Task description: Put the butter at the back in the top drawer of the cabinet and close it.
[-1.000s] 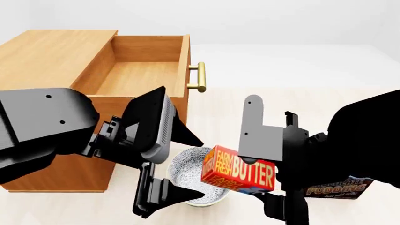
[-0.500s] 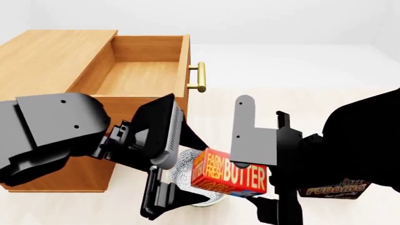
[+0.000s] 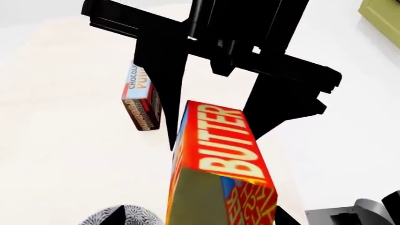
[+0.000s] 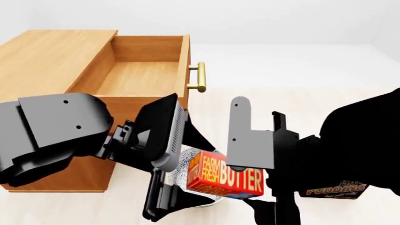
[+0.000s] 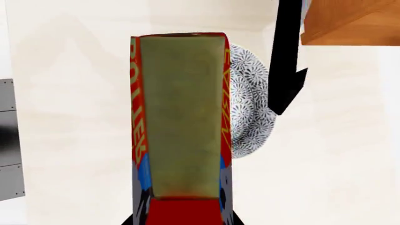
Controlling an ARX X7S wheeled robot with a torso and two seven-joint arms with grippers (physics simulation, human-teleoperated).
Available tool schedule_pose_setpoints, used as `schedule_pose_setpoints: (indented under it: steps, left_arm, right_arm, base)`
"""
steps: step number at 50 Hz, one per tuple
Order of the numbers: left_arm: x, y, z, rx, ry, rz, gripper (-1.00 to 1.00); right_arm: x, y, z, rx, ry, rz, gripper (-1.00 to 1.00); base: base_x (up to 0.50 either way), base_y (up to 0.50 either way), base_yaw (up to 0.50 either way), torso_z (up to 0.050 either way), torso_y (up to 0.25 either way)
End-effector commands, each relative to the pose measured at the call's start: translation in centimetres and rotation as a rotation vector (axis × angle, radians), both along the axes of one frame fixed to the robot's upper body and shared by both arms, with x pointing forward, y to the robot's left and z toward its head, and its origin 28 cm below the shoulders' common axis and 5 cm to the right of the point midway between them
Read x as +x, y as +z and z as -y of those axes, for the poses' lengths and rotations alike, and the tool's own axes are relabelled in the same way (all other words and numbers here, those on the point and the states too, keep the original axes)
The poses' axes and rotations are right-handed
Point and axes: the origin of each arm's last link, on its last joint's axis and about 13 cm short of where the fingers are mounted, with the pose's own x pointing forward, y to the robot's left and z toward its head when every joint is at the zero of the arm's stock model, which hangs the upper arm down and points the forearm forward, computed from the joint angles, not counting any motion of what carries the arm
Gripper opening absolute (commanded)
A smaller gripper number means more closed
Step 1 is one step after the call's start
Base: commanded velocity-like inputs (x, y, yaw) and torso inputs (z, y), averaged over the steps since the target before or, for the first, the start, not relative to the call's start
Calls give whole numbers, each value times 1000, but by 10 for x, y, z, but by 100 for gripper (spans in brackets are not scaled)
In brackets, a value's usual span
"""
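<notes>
The butter (image 4: 226,180), an orange-red and yellow carton, is held in the air by my right gripper (image 4: 262,183), which is shut on one end of it. My left gripper (image 4: 186,172) is open, with a finger on each side of the carton's other end; one finger stands apart from it. In the left wrist view the butter (image 3: 222,159) lies between my left gripper's (image 3: 198,220) tips. In the right wrist view the butter (image 5: 181,117) sticks out of my right gripper (image 5: 181,220). The top drawer (image 4: 144,70) of the cabinet (image 4: 50,56) stands open and empty behind.
A patterned bowl (image 4: 189,158) sits on the floor under the butter, also in the right wrist view (image 5: 247,108). A chocolate pudding box (image 4: 334,190) stands at the right, also in the left wrist view (image 3: 140,101). The drawer's brass handle (image 4: 200,77) juts out.
My right gripper has carried the butter left and slightly down. My left gripper has moved right, so its open fingers now flank the carton's end.
</notes>
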Motion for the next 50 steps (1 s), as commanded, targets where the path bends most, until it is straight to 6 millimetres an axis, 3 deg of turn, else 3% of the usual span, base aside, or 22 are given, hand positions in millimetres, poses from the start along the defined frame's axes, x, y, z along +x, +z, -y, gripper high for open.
schedule_pose_setpoints:
  steps: [1, 8, 9, 37, 38, 50]
  left_arm:
    - [-3, 4, 0, -33, -28, 9, 100]
    - [-3, 5, 0, -57, -25, 3, 100]
    - [-3, 5, 0, -66, -24, -1, -100]
    - [-5, 11, -1, -138, -10, 13, -100]
    - [-5, 11, -1, -138, -9, 15, -100]
    - [-4, 13, -3, -150, 5, 21, -100]
  right_arm:
    - [2, 6, -1, 8, 3, 58, -100]
    - [2, 5, -1, 6, 3, 58, -100]
    - [2, 5, -1, 5, 3, 59, -100]
    - [2, 4, -1, -12, -2, 61, -100]
    - [2, 3, -1, -16, -4, 62, 100]
    - [4, 3, 0, -12, -22, 39, 100]
  base:
    - [0, 0, 0, 0, 0]
    - [0, 0, 0, 0, 0]
    - [0, 0, 0, 10, 10]
    - [0, 0, 0, 0, 0]
    - [0, 0, 0, 0, 0]
    - [0, 0, 0, 0, 1]
